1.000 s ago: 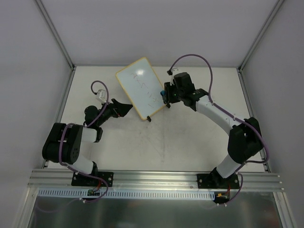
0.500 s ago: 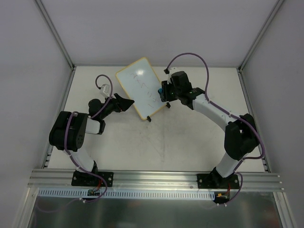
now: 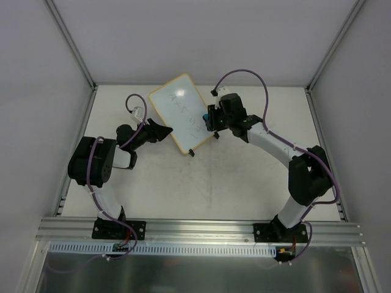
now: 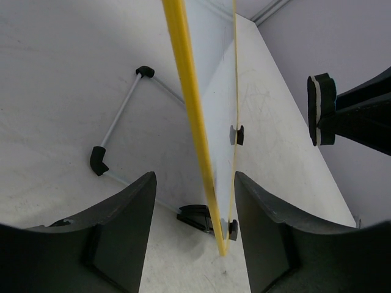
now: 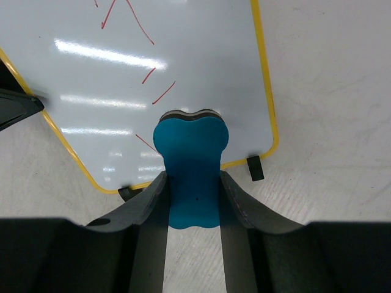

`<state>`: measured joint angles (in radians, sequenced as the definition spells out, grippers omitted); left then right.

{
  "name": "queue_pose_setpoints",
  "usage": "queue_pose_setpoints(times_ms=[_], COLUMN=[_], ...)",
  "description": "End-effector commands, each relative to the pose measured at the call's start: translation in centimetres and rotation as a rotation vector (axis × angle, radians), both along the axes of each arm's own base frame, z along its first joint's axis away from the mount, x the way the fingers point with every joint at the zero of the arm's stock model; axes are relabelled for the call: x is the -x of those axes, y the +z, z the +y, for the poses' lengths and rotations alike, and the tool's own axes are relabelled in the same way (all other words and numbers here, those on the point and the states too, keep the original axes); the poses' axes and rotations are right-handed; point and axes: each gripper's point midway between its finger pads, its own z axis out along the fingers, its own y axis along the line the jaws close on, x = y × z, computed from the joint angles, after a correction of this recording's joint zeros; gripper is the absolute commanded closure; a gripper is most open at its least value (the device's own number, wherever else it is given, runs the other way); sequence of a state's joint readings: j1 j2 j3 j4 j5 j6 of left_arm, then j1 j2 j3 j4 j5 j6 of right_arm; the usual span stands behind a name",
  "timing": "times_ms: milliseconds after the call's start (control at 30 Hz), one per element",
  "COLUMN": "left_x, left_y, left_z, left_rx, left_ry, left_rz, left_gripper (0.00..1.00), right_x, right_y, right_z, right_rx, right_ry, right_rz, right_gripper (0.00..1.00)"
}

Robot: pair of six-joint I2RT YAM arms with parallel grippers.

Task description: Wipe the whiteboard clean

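Top external view: the whiteboard [image 3: 182,111] stands toward the far edge of the bench [image 3: 244,183], left of its middle, turned askew to that edge. Within the last second the left gripper [image 3: 164,131] has shifted only slightly beside the board's left long edge, and its jaws have narrowed from wide to about half. The left wrist view shows them astride the yellow rim [image 4: 192,122] with a gap on either side, so the board is bracketed but not yet clamped. The right gripper [image 3: 211,119] has edged leftward to the board's right edge. It is closed tight on the blue eraser [image 5: 190,165], whose felt end lies by the board's near right corner, contact uncertain. By this evidence, bracing is nearly complete and wiping has not begun. Board surface: glossy white, with glare bands and thin red strokes [image 5: 164,93] unerased. Behind it, a wire stand [image 4: 122,113] with black feet props it at a tilt.
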<state>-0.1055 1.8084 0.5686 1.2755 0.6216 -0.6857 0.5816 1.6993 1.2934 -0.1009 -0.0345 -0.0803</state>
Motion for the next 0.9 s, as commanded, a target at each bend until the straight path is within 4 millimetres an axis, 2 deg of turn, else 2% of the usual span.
queue_pose_setpoints(times_ms=[0, 200, 467, 667, 767, 867], left_x=[-0.6, -0.8, -0.7, -0.8, -0.8, -0.6], left_y=[6.9, 7.2, 7.9, 8.1, 8.2, 8.4], left_z=[-0.8, -1.1, -1.5, -1.9, -2.0, -2.3], left_rx=[0.041, 0.062, 0.075, 0.086, 0.094, 0.093], left_ry=[-0.033, -0.035, -0.047, -0.055, -0.056, -0.065], left_rz=[-0.333, -0.330, -0.341, -0.339, -0.333, -0.340], left_gripper=[0.47, 0.63, 0.64, 0.71, 0.69, 0.74], right_x=[-0.4, -0.5, -0.8, -1.0, -1.1, -1.0], right_y=[1.6, 0.8, -0.3, -1.2, -1.4, -1.6], right_z=[0.4, 0.4, 0.4, 0.5, 0.6, 0.5], right_rx=[-0.020, -0.010, 0.005, 0.014, 0.017, 0.020], right_ry=[0.010, 0.007, 0.005, 0.002, 0.003, 0.002], right_rz=[-0.064, -0.050, -0.038, -0.025, -0.024, -0.020], right_gripper=[1.00, 1.00, 1.00, 1.00, 1.00, 1.00])
